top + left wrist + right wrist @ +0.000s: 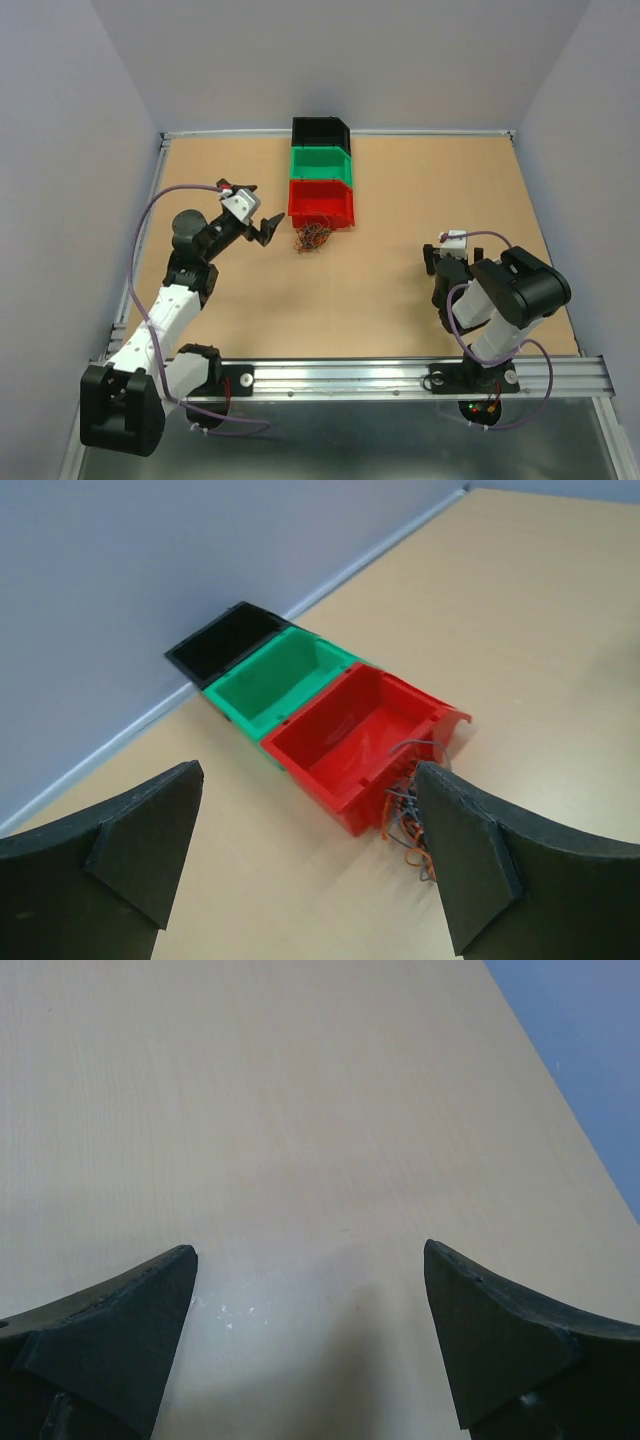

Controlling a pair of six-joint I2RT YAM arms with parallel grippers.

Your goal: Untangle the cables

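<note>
The cables (313, 238) lie as one small curly clump of red, green and dark wires near the middle of the surface (400, 310), a little toward the far edge. They touch the near wall of the red bin (320, 205), and one loop seems to reach over its lip. The left gripper (263, 230) hovers just beside the clump on its left, with fingers wide apart and holding nothing. The right gripper (310, 1260) is also spread and empty, over bare surface toward the right edge, well apart from the wires. To do this step well, I think the left gripper should come down on the clump's outer side, pinch only a few strands, and pull slowly away from the bin, so that no loop catches the lip. The right one should come closer to hold the rest.
</note>
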